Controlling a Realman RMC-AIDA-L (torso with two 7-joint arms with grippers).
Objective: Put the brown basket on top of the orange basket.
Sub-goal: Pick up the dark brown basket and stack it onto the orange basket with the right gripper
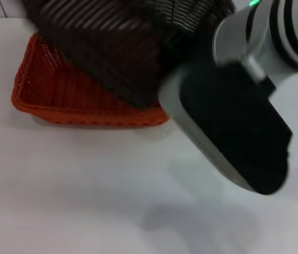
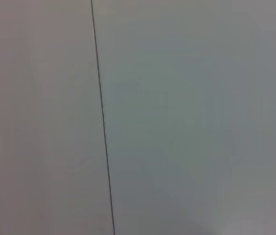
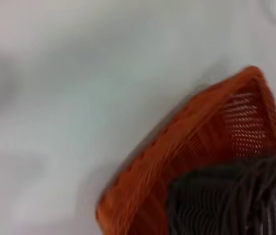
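Two baskets: brown basket (image 1: 112, 47) tilted over orange basket (image 1: 59, 100).

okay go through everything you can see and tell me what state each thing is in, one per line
brown basket: tilted, over the orange basket, overlapping its far and right part; whether it rests inside or is carried is unclear.
orange basket: upright on the table, partly covered by the brown one.
right gripper: hidden behind the right arm, beside the brown basket.
left gripper: out of view.
table: white.
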